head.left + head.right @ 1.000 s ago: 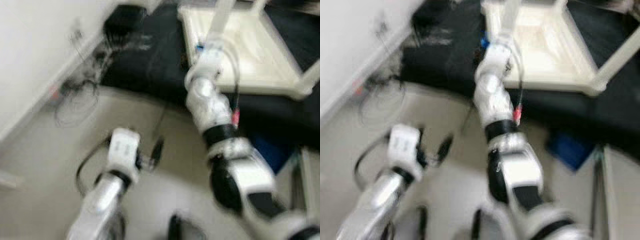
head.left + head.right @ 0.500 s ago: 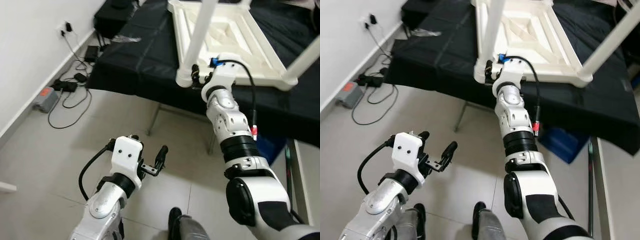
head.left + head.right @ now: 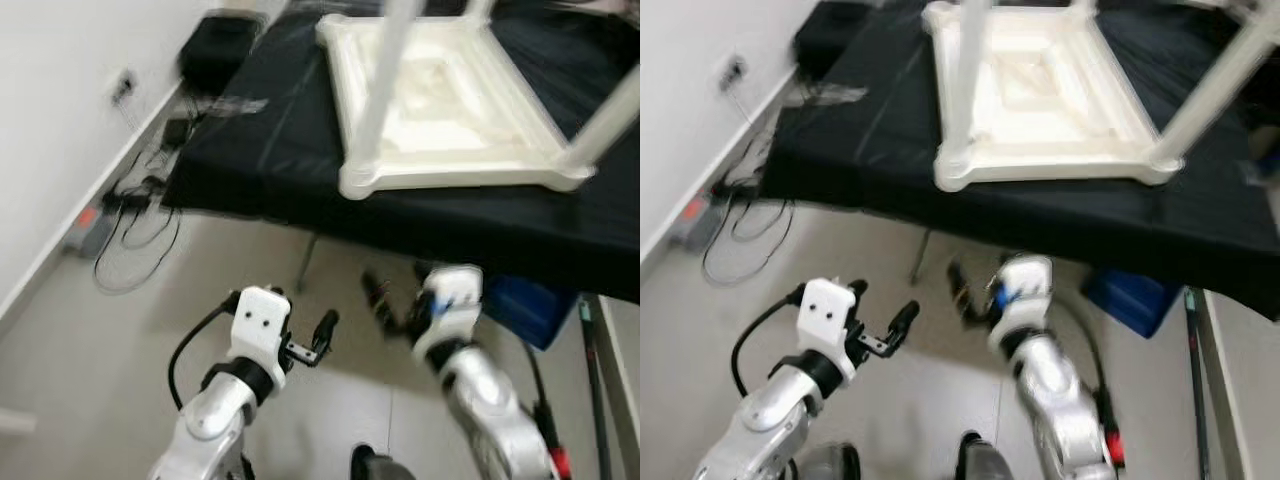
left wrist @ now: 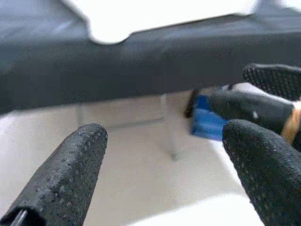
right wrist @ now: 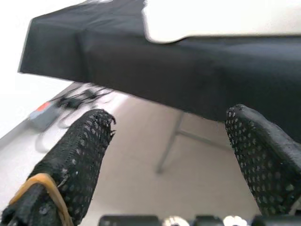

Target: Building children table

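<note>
White children table (image 3: 1040, 100) upside down on black-draped surface (image 3: 860, 130), at 12 o'clock; legs (image 3: 970, 80) pointing up, apparently three attached.

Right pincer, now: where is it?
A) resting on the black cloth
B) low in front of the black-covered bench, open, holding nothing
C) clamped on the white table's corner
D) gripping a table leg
B: the right pincer hangs below the bench edge, fingers apart, clear of the upturned white table.
</note>
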Tool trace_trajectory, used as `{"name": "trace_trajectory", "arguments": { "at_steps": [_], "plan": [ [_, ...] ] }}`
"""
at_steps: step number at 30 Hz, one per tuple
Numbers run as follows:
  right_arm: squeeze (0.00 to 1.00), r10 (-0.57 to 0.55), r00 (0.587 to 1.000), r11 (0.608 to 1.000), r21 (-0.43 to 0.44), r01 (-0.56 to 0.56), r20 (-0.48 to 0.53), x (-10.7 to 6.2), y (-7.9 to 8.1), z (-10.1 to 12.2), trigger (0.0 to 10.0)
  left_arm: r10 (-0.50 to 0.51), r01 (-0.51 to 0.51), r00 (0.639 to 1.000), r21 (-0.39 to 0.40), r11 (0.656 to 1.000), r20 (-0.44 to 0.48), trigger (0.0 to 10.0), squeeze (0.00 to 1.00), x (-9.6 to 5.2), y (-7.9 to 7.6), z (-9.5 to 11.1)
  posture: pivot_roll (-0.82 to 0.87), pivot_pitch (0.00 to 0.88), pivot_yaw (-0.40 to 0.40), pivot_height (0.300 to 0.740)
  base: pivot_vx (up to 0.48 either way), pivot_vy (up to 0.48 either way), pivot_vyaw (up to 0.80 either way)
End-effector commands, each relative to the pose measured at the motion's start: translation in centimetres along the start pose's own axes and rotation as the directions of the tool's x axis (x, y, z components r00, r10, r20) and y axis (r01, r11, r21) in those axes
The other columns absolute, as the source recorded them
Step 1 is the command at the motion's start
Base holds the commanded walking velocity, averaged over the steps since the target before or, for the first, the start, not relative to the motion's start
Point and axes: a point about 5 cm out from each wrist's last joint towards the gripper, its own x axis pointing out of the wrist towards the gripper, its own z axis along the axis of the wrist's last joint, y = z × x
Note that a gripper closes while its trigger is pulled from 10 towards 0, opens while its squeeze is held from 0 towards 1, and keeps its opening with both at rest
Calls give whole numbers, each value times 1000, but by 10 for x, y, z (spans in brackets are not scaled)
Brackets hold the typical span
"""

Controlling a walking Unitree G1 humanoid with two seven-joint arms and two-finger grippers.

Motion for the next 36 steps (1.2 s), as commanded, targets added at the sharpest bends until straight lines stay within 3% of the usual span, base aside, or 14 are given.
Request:
{"name": "trace_trajectory", "arguments": {
  "at_steps": [1,7,20,29,30,36],
  "plan": [
    [0,-7,1000,999,-39,7,10,-3,4,0,10000,-5,5,1000,-2,1000,-18,10000,0,0,0,-7,112,62,-36,740,0,0,-800],
    [0,-11,1000,997,-73,10,-17,1,2,-4,10000,-14,14,1000,14,1000,-9,10000,0,6,0,-9,111,55,-45,740,291,0,-133],
    [0,33,999,998,-46,-33,-12,1,7,-2,10000,19,-19,1000,25,1000,13,10000,0,12,6,-11,119,41,-49,740,428,0,0],
    [0,-79,997,997,6,79,-25,6,-8,-4,10000,21,-22,1000,65,998,20,10000,0,16,10,-14,123,27,-33,740,248,0,0],
    [0,-141,989,990,26,142,-38,5,-20,-6,10000,16,-17,1000,63,998,20,10000,0,17,9,-15,123,28,-35,740,0,0,0],
    [0,-249,967,968,24,251,-49,-2,-41,-9,10000,7,-7,1000,61,998,11,10000,0,18,9,-17,121,25,-34,740,0,0,0]
  ]
}}
